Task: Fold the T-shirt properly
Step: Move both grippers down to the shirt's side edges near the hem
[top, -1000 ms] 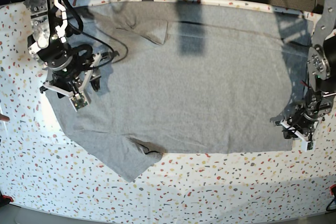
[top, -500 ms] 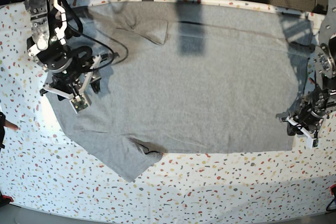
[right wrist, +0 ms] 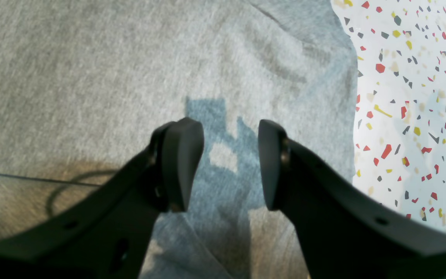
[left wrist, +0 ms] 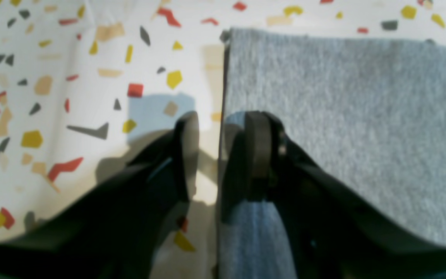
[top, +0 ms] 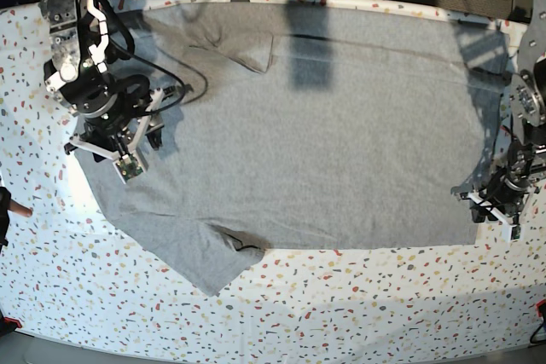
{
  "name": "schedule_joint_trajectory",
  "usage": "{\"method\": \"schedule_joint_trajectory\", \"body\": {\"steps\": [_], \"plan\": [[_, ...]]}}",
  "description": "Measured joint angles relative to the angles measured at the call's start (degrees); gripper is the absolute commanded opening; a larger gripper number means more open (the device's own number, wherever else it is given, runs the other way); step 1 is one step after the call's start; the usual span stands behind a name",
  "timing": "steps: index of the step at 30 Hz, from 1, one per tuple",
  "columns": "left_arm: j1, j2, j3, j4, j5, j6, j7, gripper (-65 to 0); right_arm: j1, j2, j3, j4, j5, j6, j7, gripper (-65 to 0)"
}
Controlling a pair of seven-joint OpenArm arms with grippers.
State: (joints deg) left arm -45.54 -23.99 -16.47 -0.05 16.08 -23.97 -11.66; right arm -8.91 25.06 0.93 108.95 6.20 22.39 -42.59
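The grey T-shirt [top: 324,134] lies spread flat on the speckled table [top: 358,296], plain side up; no lettering shows. One sleeve [top: 243,49] is folded inward at the far edge, and the other sleeve [top: 205,262] sticks out at the near edge. My right gripper [top: 119,138] hovers over the shirt's left part; in the right wrist view it [right wrist: 225,162] is open and empty above the cloth [right wrist: 91,69]. My left gripper [top: 495,208] is at the shirt's right edge; in the left wrist view it [left wrist: 221,155] has a narrow gap, straddling the shirt's edge [left wrist: 323,97], which lies flat.
A black cable [top: 183,83] from the right arm lies over the shirt's upper left. A person's hand [top: 7,207] shows at the left edge of the table. Speckled tabletop [left wrist: 72,77] borders the shirt on the outer side of the left gripper.
My left gripper has shifted a little outward to the shirt's right edge. My right gripper has stayed in place. A hand is still at the table's left edge.
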Motion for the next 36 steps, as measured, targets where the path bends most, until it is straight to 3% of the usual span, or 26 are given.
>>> {"method": "schedule_joint_trajectory", "body": {"steps": [7,14,17,21,27,32,36], "plan": [[0.0,0.2,0.0,0.0,0.0,-0.6,1.8,-45.4,0.0,0.0,0.0,0.0,0.0,0.0,-0.4,-37.3],[0.9,0.2,0.0,0.0,-0.4,-12.3,1.9,-45.5,0.0,0.0,0.0,0.0,0.0,0.0,-0.4,-37.4],[0.9,0.7,0.0,0.0,-0.5,-12.3,2.1,-49.0,0.0,0.0,0.0,0.0,0.0,0.0,-0.4,-37.4],[0.9,1.0,0.0,0.0,-0.6,-12.2,2.3,-65.0,0.0,0.0,0.0,0.0,0.0,0.0,-0.4,-37.4],[1.2,1.1,0.0,0.0,0.0,-4.5,-3.7,-65.0,0.0,0.0,0.0,0.0,0.0,0.0,0.8,-37.4],[1.2,0.9,0.0,0.0,0.0,-4.5,-7.3,-65.0,0.2,0.0,0.0,-0.5,0.0,0.0,5.9,-37.4],[1.2,1.1,0.0,0.0,0.0,-4.5,-6.7,-65.0,4.6,-0.1,-0.1,-7.2,0.1,0.4,5.8,-35.7]]}}
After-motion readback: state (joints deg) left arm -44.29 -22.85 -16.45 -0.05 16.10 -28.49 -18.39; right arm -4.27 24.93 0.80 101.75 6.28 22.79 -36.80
